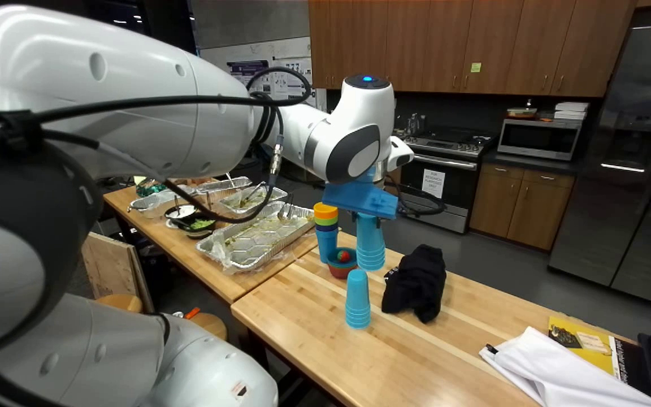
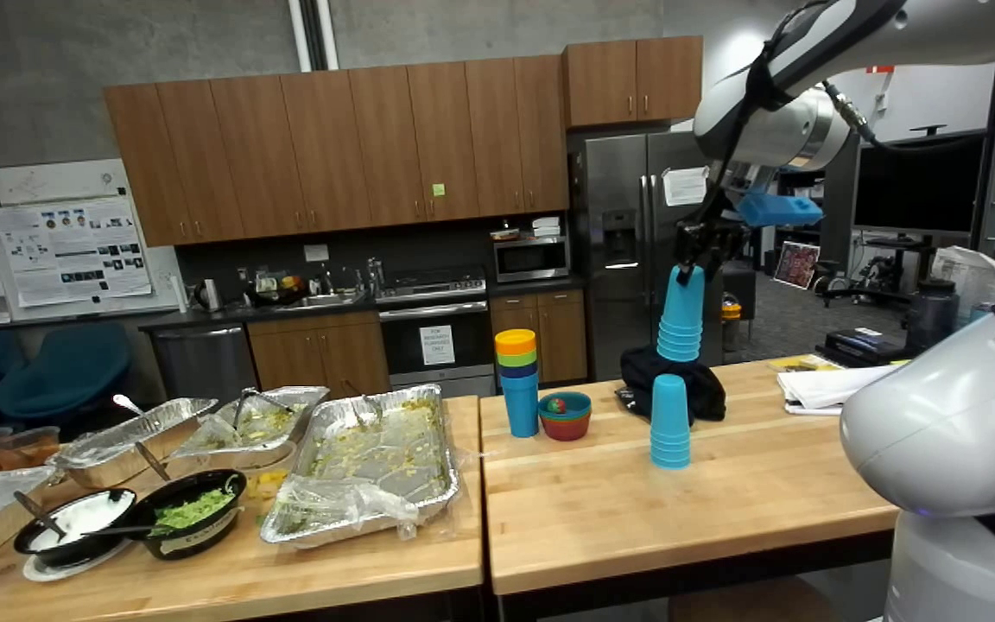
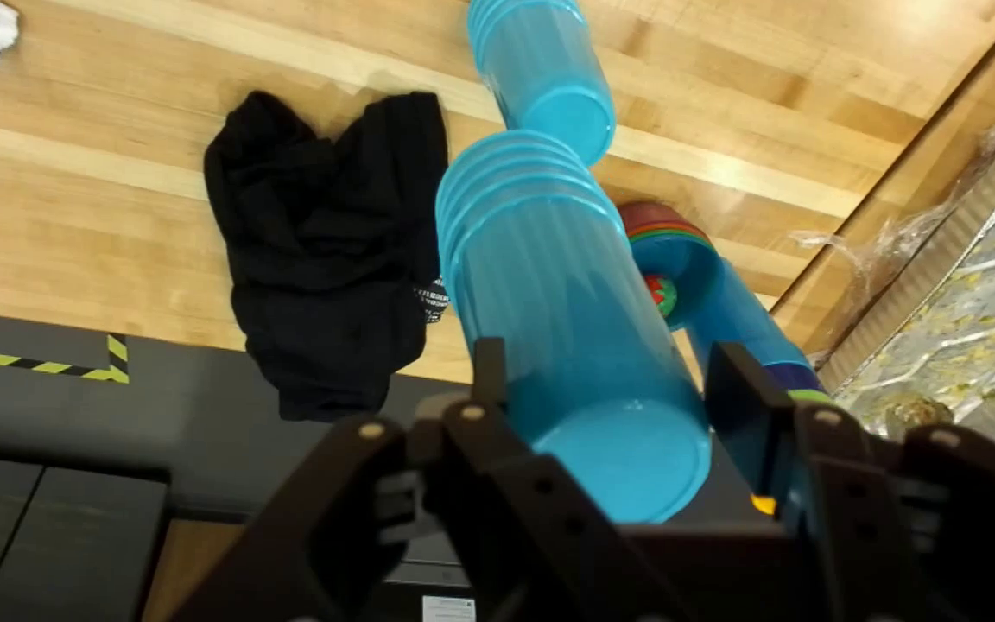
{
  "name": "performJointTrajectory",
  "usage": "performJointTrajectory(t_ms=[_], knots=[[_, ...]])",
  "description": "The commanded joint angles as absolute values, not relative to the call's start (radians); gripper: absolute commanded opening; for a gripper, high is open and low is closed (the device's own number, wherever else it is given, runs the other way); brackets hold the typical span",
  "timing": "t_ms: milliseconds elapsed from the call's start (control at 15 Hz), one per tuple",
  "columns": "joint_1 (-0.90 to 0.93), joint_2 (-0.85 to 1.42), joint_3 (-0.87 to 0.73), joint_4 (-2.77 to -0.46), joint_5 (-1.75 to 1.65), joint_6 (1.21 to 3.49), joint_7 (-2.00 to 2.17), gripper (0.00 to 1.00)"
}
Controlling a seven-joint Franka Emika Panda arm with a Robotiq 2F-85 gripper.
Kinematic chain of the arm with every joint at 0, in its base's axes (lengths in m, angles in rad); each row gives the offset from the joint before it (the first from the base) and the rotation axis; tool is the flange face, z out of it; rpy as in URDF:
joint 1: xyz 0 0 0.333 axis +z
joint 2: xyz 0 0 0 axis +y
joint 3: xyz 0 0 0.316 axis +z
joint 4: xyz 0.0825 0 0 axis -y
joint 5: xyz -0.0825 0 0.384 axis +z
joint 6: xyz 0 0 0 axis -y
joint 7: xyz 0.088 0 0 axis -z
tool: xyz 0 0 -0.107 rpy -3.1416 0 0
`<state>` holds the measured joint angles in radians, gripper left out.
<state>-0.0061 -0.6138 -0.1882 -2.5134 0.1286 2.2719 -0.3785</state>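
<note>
My gripper [image 1: 367, 219] is shut on a stack of light-blue cups [image 1: 370, 249], near its narrow closed end. The stack hangs upside down above the table in both exterior views [image 2: 680, 321]. In the wrist view the held stack [image 3: 558, 276] lies between the two black fingers [image 3: 601, 371]. A second upside-down stack of light-blue cups [image 1: 357, 299] stands on the table nearby; it also shows in both the exterior view [image 2: 669, 423] and the wrist view [image 3: 562, 91]. A crumpled black cloth [image 1: 416, 282] lies beside the stacks, also in the wrist view [image 3: 325, 250].
A taller cup stack [image 2: 522, 402] with blue, green and orange cups stands beside nested bowls [image 2: 565, 425] holding a strawberry-like item [image 2: 556, 405]. Foil trays [image 2: 377, 466] with food cover the adjoining table. A white cloth [image 1: 551, 367] and yellow book [image 1: 580, 345] lie at the far end.
</note>
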Motion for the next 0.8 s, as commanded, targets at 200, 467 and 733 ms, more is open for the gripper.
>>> performJointTrajectory(t_ms=[200,467,733], knots=[[-0.096,-0.565,-0.235,-2.486,0.114,2.286,-0.278,0.34],[-0.156,-0.487,-0.243,-2.478,0.099,2.339,-0.207,0.34],[-0.205,-0.372,-0.240,-2.437,0.071,2.364,-0.119,0.34]])
